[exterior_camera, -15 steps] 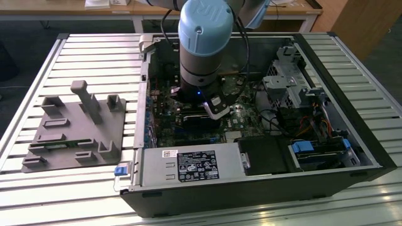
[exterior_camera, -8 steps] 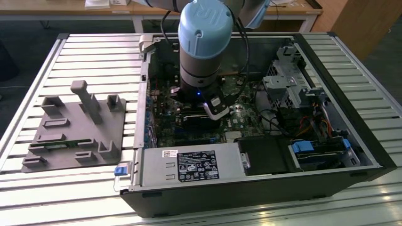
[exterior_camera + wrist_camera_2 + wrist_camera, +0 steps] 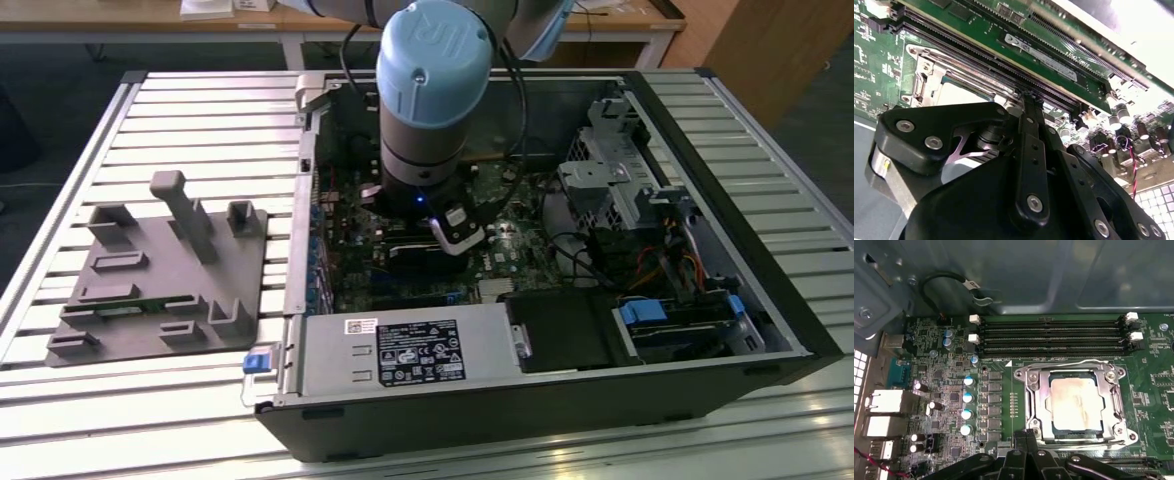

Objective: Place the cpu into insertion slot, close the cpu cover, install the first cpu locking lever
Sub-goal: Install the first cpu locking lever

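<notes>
The cpu (image 3: 1075, 404) already sits in the insertion slot (image 3: 1040, 416), and the cpu cover (image 3: 1114, 405) lies down flat around it — so the locking lever step looks to be in hand. The gripper (image 3: 1026, 436) hovers at the socket's edge, fingers (image 3: 1030, 131) pressed together, pinching nothing. Catching that thin lever would demand careful alignment.

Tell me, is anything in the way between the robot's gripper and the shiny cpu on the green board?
Nothing visible is. In the first wrist view the cpu lies in its socket with the cpu cover closed around it, and the gripper sits at the cover's edge with no cable or part between them.
</notes>
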### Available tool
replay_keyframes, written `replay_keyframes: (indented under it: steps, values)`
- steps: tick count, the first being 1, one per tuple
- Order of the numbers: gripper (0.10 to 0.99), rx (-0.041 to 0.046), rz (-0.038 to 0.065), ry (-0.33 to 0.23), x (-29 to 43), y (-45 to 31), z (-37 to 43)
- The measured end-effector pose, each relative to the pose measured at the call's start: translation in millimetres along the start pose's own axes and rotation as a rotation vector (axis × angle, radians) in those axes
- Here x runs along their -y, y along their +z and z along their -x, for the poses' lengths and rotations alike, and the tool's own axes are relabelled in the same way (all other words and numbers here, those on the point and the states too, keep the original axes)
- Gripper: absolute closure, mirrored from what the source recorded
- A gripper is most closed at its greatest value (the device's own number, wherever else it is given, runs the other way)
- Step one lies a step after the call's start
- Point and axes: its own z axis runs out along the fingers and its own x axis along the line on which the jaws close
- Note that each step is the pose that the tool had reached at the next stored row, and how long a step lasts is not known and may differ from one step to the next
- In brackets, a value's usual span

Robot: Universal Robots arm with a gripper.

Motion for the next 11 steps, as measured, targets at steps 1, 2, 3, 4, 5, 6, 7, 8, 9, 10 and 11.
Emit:
replay_keyframes:
  steps: [1,2,3,4,5,6,7,8,9,10,11]
  values:
    - [0.980,0.0000,0.001,0.000,-0.3,0.5,-0.6]
    - [0.980,-0.0003,0.002,0.000,-0.5,0.7,-1.3]
    - [0.980,-0.0003,0.003,0.000,-0.6,0.8,-1.9]
    - [0.980,-0.0003,0.003,0.000,-0.6,0.9,-2.4]
    - [0.980,-0.0002,0.004,0.000,-0.7,0.9,-2.4]
    - [0.980,-0.0002,0.004,0.000,-0.9,0.3,-2.4]
    - [0.980,0.0000,0.005,0.000,-1.4,-0.9,-2.4]
    - [0.980,0.0000,0.005,0.000,-2.0,-2.6,-2.4]
    - [0.980,-0.0001,0.005,0.000,-2.9,-5.2,-2.5]
    - [0.980,-0.0003,0.005,0.000,-3.8,-7.8,-2.6]
    - [0.980,-0.0002,0.006,0.000,-4.6,-9.9,-2.6]
